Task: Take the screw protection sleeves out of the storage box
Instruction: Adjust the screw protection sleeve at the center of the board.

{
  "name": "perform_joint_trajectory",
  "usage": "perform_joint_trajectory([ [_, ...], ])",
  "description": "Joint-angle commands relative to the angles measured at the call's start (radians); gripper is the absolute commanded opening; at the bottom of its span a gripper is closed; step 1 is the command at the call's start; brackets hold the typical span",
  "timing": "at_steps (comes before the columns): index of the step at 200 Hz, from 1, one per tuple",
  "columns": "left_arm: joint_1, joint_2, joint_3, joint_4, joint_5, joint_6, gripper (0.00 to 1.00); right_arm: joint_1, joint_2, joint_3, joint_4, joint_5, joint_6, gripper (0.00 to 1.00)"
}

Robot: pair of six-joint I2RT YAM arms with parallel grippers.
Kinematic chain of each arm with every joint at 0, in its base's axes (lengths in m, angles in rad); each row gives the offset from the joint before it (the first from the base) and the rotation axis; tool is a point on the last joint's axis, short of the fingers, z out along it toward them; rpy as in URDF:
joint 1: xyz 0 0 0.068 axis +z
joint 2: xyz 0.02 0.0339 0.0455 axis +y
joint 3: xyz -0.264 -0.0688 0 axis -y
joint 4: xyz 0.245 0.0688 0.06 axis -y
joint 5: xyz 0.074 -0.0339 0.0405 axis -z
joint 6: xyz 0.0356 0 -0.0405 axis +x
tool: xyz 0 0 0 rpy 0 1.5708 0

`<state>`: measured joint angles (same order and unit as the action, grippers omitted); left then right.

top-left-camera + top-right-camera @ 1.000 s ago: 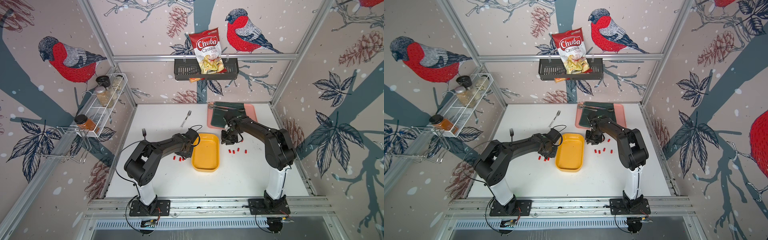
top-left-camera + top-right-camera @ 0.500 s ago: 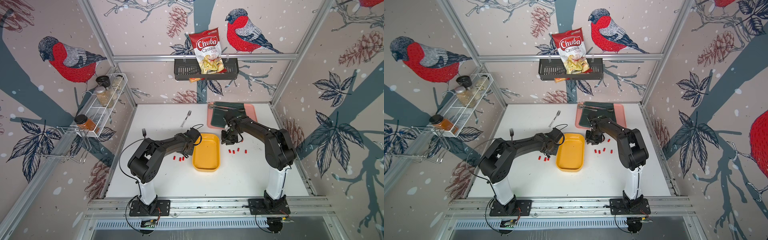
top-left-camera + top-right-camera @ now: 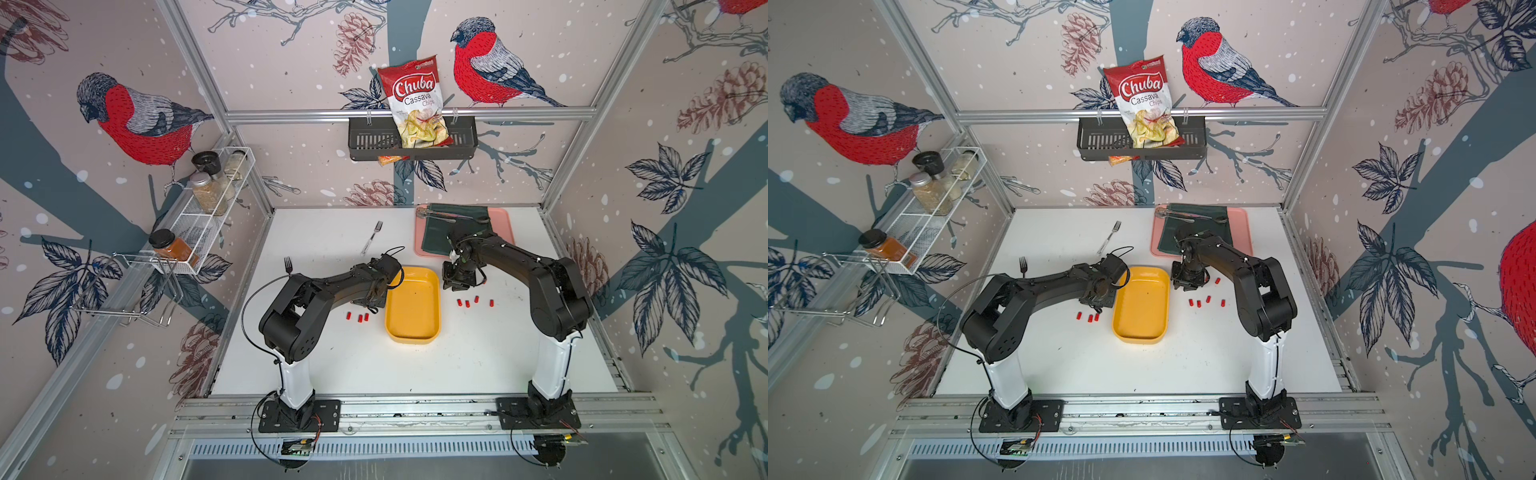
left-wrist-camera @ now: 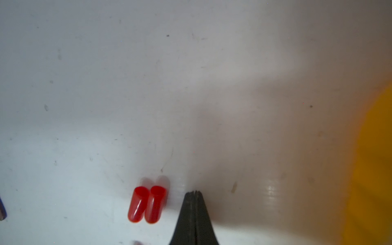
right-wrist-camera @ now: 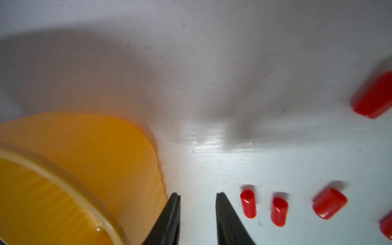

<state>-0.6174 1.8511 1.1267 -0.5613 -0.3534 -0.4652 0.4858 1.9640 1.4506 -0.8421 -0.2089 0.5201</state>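
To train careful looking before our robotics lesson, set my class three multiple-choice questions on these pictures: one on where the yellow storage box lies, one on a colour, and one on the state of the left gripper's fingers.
1. The storage box lies:
A. in the middle of the white table
B. at its back left corner
C. overhanging its front edge

2. The screw protection sleeves are:
A. blue
B. red
C. green

3. The fingers of the left gripper are:
A. wide open
B. shut on a sleeve
C. shut, with nothing between them

Key:
1 A: both top views show it central.
2 B: they are bright red in every view.
3 C: the left wrist view shows the tips together and nothing between them.
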Motion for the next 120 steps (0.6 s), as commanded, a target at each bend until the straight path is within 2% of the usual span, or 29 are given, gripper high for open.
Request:
perform_joint_trajectory([
  [1, 0.005, -0.007, 0.011, -0.009, -0.040, -0.031, 0.04, 0.003, -0.011, -0.004, -0.010, 0.014, -0.006, 0.34],
  [26, 0.006, -0.017, 0.009, -0.007, -0.075, -0.057, 0.05, 0.002, -0.011, -0.003, -0.010, 0.015, -0.007, 0.34],
  [59, 0.004, -0.037, -0.009, 0.019, -0.066, -0.067, 0.08, 0.003, -0.009, -0.001, -0.009, 0.013, -0.009, 0.34],
  [120, 0.002, -0.045, -0.018, 0.031, -0.068, -0.078, 0.22, 0.002, -0.003, 0.008, -0.016, 0.016, -0.011, 0.34],
])
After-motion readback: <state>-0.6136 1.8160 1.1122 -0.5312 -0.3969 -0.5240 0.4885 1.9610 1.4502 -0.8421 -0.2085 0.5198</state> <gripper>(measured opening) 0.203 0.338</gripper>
